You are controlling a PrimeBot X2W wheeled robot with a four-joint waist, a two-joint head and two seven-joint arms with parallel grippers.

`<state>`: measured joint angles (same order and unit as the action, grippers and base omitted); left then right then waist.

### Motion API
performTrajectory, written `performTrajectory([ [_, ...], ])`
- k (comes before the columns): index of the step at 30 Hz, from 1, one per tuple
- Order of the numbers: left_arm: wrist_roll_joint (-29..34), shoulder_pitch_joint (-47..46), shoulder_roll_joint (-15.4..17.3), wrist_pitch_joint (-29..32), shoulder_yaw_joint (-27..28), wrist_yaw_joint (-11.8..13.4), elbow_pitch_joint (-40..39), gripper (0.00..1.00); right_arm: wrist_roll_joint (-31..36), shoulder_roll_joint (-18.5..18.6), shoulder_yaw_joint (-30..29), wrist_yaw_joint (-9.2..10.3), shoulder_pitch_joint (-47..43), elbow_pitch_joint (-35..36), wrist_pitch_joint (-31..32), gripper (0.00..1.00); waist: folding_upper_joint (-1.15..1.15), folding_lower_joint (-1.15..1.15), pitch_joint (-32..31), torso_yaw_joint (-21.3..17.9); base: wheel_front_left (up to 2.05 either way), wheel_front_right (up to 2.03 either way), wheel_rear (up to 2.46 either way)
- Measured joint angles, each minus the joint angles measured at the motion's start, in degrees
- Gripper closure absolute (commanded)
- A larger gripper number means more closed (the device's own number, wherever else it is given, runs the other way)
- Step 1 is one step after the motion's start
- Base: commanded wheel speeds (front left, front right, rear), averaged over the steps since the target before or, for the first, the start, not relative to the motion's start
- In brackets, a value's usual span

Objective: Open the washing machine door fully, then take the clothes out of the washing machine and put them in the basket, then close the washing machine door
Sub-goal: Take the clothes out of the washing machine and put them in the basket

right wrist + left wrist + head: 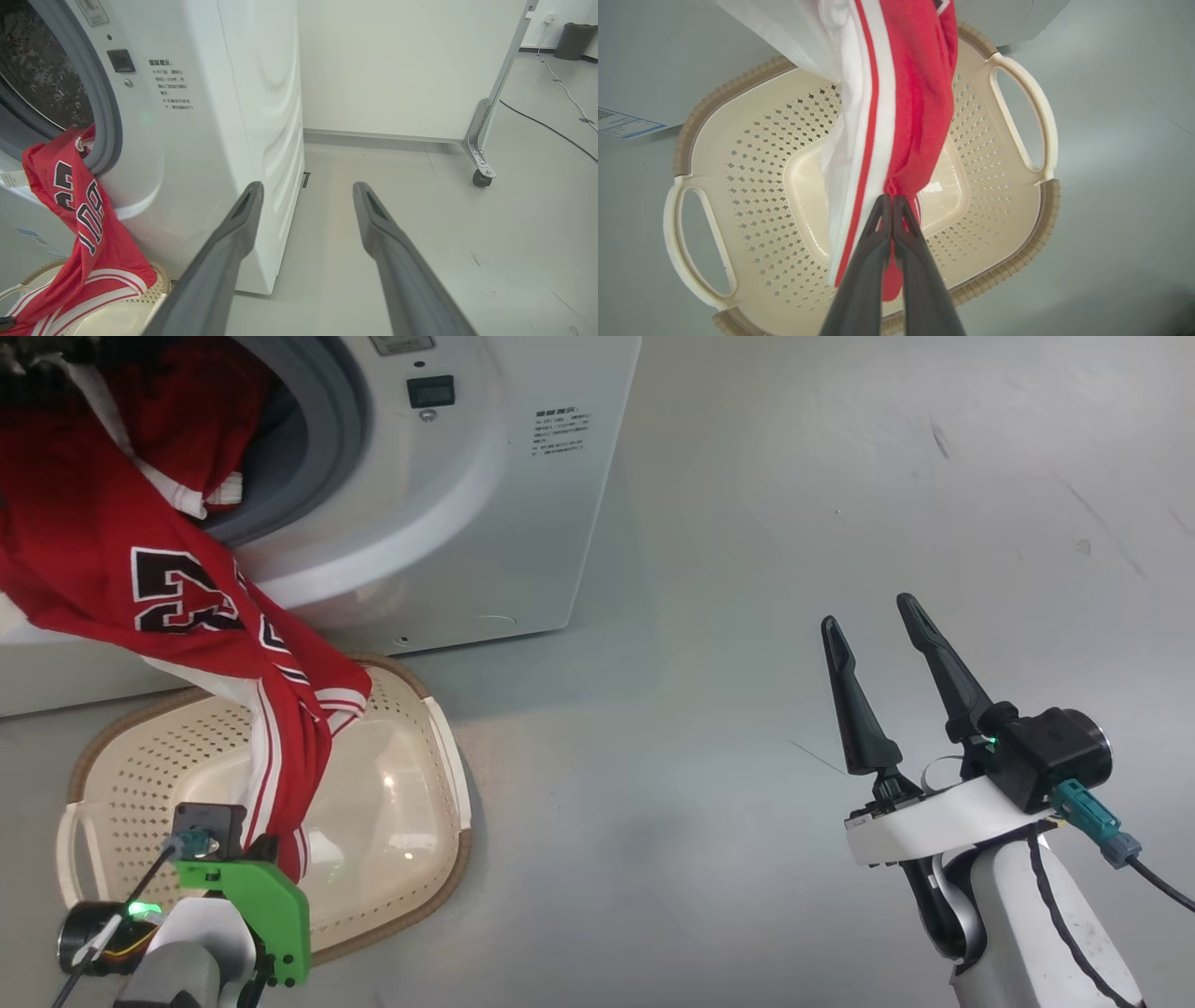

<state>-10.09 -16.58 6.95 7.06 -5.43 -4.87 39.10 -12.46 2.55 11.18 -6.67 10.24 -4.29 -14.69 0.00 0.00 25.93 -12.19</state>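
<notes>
Clothes [920, 93] pinched by left gripper [893, 198], one basket [1008, 224] below, one washing machine [523, 523]

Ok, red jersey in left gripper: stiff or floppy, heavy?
Likely floppy: the clothes sag in folds from the washing machine to the left gripper. Probably light: a fingertip pinch holds them. May trail over the basket rim.

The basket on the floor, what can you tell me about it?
The basket is a cream, plastic-looking rounded rectangle with perforated walls, a glossy smooth bottom, a brown woven-look rim and two white side handles. It sits upright on the grey floor before the washing machine. A red garment trails from the drum across its rim and hangs over its inside, pinched by the shut left end effector.
</notes>
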Motion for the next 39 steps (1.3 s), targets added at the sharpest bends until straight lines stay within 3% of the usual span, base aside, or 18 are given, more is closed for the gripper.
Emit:
performTrajectory([
  [11,0.11,-4.11,0.33,-0.96,0.19,0.55,7.1,1.0,-0.41,-0.01,-0.79,-0.26,1.24,0.19,0.0,0.0,0.0,0.0,4.06,-3.9,0.0,0.0,0.0],
  [25,0.12,-6.67,0.18,-3.2,-0.03,0.55,12.65,1.0,-0.69,-0.03,-0.68,-0.25,1.47,0.11,0.0,0.0,0.0,0.0,4.42,-4.12,0.0,0.0,0.0],
  [26,0.12,-6.79,0.08,-3.52,-0.05,0.55,13.04,0.9,-0.68,-0.03,-0.67,-0.25,1.52,0.07,0.0,0.0,0.0,0.0,4.36,-4.08,0.0,0.0,0.0],
  [27,0.12,-6.94,-0.09,-3.78,-0.12,0.55,13.62,0.52,-0.68,-0.03,-0.68,-0.24,1.62,-0.02,0.0,0.0,0.0,0.0,4.27,-4.02,0.0,0.0,0.0],
  [28,0.12,-7.04,-0.29,-3.88,-0.24,0.54,14.17,0.0,-0.68,-0.03,-0.7,-0.24,1.67,-0.11,0.0,0.0,0.0,0.0,4.12,-3.95,0.0,0.0,0.0],
  [39,0.08,-7.7,-1.21,-8.35,-0.19,0.54,17.51,0.0,-0.49,-0.02,-1.1,-0.24,1.67,-1.31,0.0,0.0,0.0,0.0,0.97,-2.42,0.0,0.0,0.0],
])
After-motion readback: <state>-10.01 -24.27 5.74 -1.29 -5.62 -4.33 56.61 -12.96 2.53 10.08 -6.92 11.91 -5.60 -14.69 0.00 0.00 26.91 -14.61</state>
